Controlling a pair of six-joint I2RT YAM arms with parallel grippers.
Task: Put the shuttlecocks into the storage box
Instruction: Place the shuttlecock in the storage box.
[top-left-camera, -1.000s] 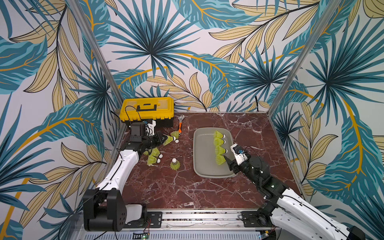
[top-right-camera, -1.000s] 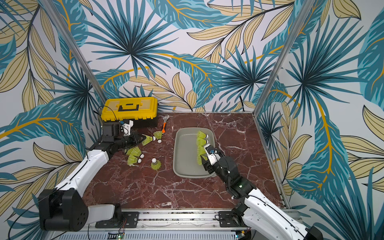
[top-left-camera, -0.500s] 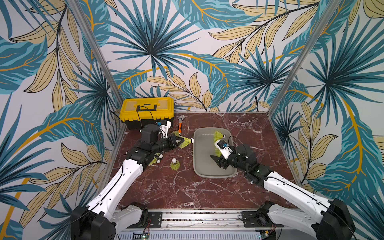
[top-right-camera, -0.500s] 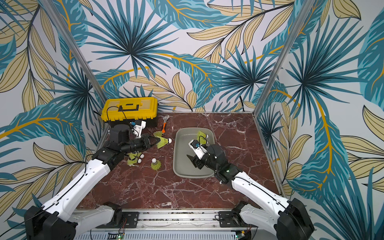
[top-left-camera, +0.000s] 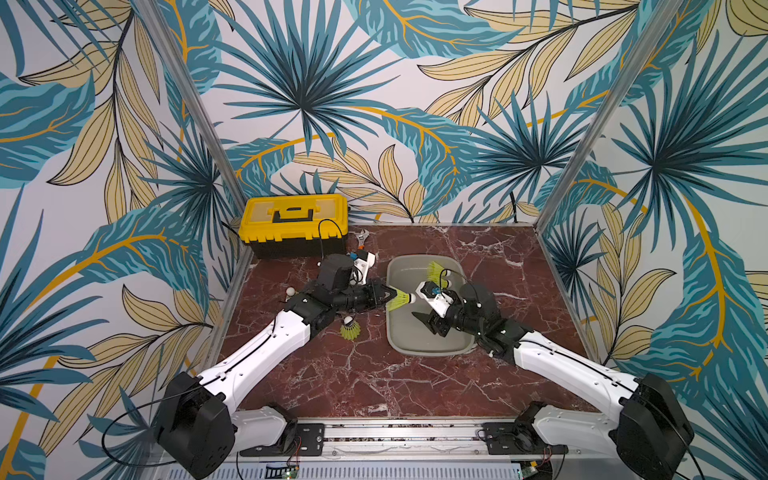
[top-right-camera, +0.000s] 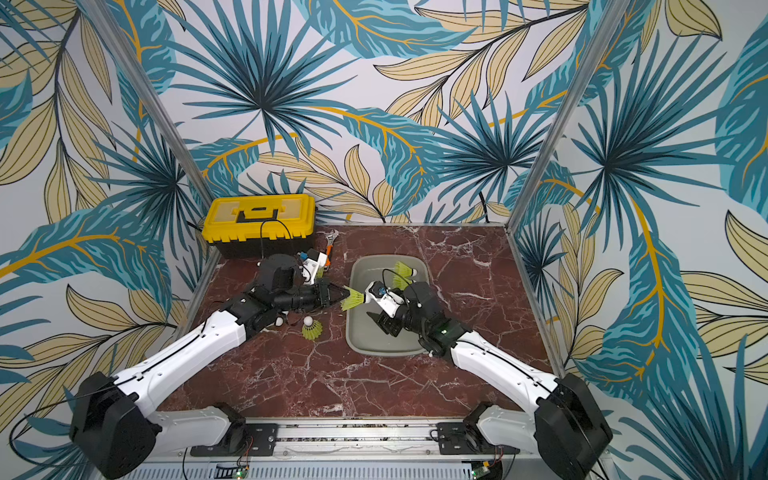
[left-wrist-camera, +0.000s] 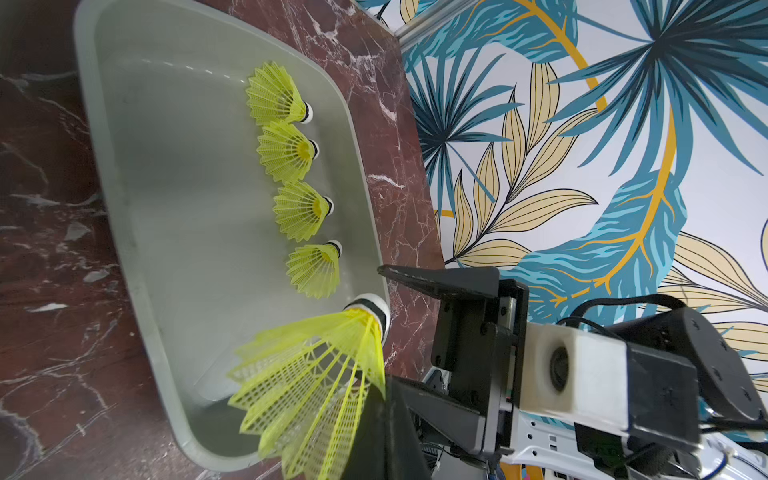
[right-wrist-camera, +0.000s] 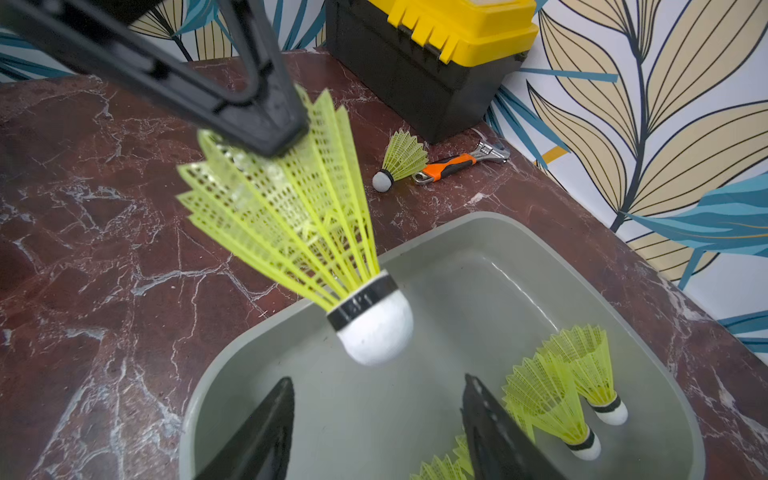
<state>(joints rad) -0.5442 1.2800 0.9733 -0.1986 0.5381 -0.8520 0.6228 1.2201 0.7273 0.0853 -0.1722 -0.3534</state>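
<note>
Shuttlecock (top-left-camera: 401, 300), gripped by its skirt, juts from left pincer (top-left-camera: 391, 294).

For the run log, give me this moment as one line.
left gripper: shut on held shuttlecock, by skirt, above storage box edge | right gripper: open, empty, over box | boxed shuttlecocks: four

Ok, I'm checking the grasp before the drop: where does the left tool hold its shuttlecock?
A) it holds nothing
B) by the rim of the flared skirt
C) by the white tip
B: the left tool is shut on the skirt rim of the shuttlecock, whose white tip hangs free above the storage box.
</note>
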